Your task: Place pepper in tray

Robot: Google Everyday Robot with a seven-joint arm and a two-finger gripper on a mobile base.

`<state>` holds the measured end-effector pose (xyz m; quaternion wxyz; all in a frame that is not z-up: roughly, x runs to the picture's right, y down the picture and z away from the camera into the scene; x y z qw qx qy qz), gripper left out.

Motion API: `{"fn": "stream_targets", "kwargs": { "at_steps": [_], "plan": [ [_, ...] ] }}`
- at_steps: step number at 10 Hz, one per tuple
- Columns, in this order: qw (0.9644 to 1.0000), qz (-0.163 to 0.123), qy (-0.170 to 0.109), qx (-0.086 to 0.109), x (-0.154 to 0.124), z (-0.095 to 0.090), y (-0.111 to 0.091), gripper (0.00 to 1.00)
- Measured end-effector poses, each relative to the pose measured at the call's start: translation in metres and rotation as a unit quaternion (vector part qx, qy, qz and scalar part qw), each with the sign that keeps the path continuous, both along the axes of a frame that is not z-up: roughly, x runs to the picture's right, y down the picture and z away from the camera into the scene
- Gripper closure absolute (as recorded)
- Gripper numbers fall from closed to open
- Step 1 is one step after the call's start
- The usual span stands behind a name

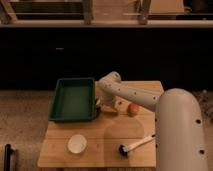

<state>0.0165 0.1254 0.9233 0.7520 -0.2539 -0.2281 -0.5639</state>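
Green tray (74, 99), jaws just beside

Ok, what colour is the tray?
The tray is dark green, clear in the camera view; the gripper is beside its right edge.

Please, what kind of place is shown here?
Probably a kitchen-like test area, though I cannot be sure: a wooden table carries a green tray, a white bowl and a brush, with a long counter behind. The robot's hand is beside the tray's right edge.

Jaws by tray (72, 100), pepper (132, 109) nr.
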Motion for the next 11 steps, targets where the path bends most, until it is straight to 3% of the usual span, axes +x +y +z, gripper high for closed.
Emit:
{"fn": "stream_targets", "kwargs": {
  "at_steps": [2, 7, 9, 11],
  "plan": [
    [0.9999, 0.002, 0.006, -0.012, 0.008, 0.005, 0.001, 0.49],
    [0.9999, 0.001, 0.010, -0.012, 0.017, 0.001, -0.004, 0.96],
    [0.9999, 0.006, 0.006, -0.011, 0.016, -0.001, -0.004, 1.00],
    [0.9992, 0.040, 0.006, -0.004, 0.038, -0.016, -0.014, 1.00]
  ]
}}
